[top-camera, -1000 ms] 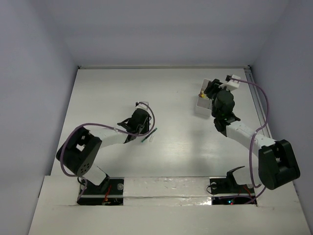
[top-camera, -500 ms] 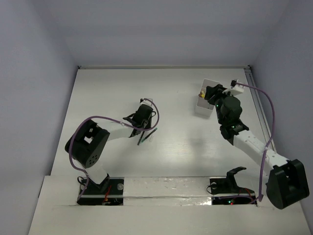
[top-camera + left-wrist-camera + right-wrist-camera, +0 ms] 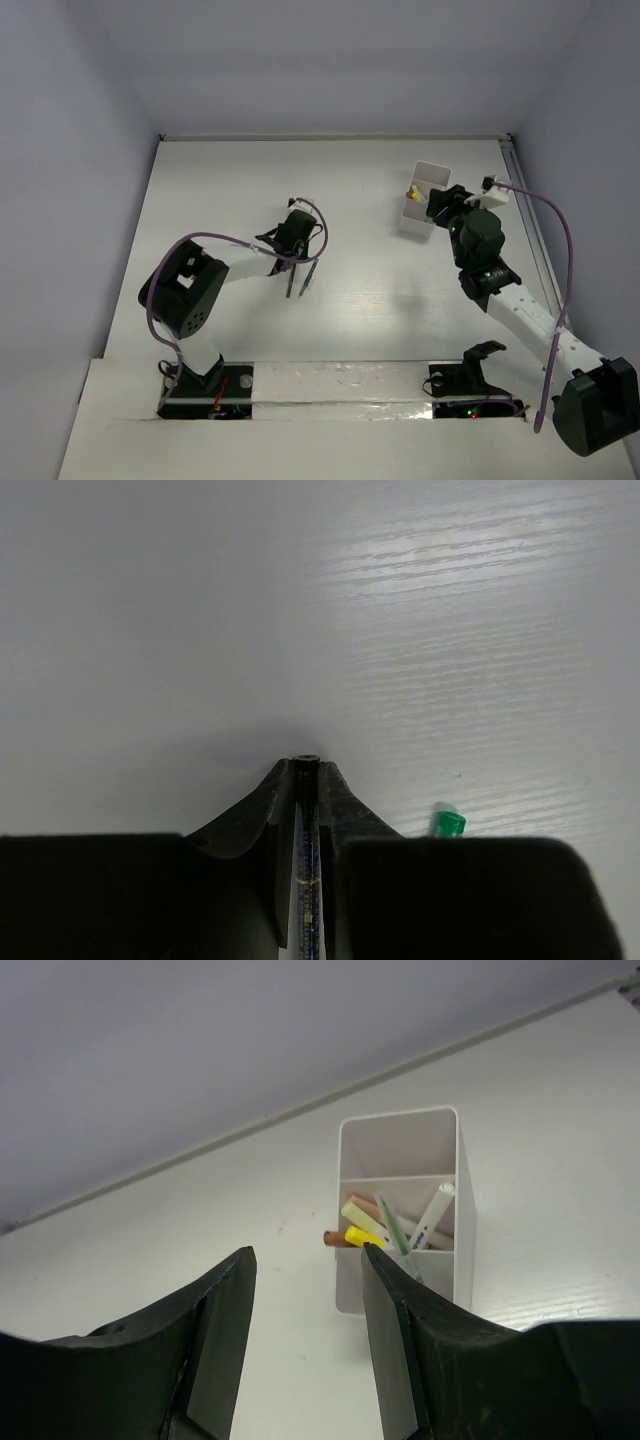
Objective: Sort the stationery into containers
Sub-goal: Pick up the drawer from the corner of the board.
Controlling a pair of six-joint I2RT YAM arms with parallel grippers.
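My left gripper (image 3: 305, 770) is shut on a thin dark pen (image 3: 308, 865) that runs lengthwise between its fingers, low over the white table (image 3: 200, 600). From above, this gripper (image 3: 298, 262) sits left of centre with the pen (image 3: 301, 280) sticking out toward the near edge. The green end of a second thin pen shows just right of the fingers. The white divided container (image 3: 398, 1120) stands at the back right and holds yellow-capped markers (image 3: 362, 1237), a white marker (image 3: 433, 1212) and a green pen (image 3: 390, 1222). My right gripper (image 3: 305, 1260) is open and empty, just short of the container (image 3: 421, 196).
An orange-brown piece (image 3: 334, 1239) pokes out by the container's left wall. Grey walls enclose the table on three sides, and a metal rail (image 3: 528, 215) runs along the right edge. Both arm bases stand on the near ledge (image 3: 340, 385).
My left gripper has closed on the dark pen, which has turned from slanted to nearly straight. My right arm has drawn back from above the container toward the near right.
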